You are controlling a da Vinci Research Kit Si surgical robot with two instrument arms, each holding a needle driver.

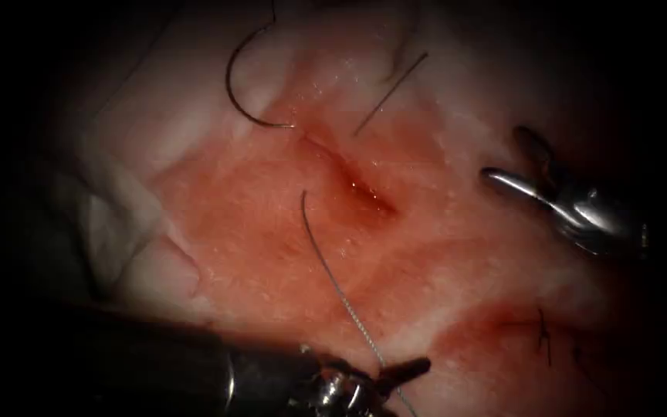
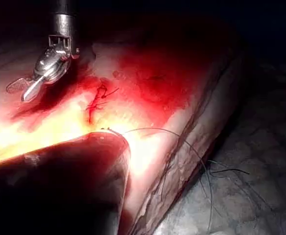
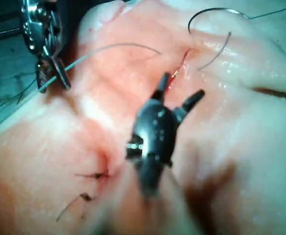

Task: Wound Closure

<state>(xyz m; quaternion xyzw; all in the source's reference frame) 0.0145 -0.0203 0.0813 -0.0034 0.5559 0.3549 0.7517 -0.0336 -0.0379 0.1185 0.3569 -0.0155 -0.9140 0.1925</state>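
Observation:
The cut runs slantwise across the reddened tissue. The curved needle lies free on the tissue up and left of the cut, held by neither tool, its point near the cut's upper end. Thread rises from the tissue just left of the cut and runs down to my left tool, whose jaws are open around it. My right tool hovers right of the cut with its jaws open and nothing between them. In the right wrist view the right tool stands spread above the cut, and the left tool is open around the thread.
An earlier stitch with short dark ends sits at the lower right; it also shows as the knot and the knot. A loose straight thread end lies above the cut. Red fluid stains the tissue. Spare thread trails off the tissue's edge.

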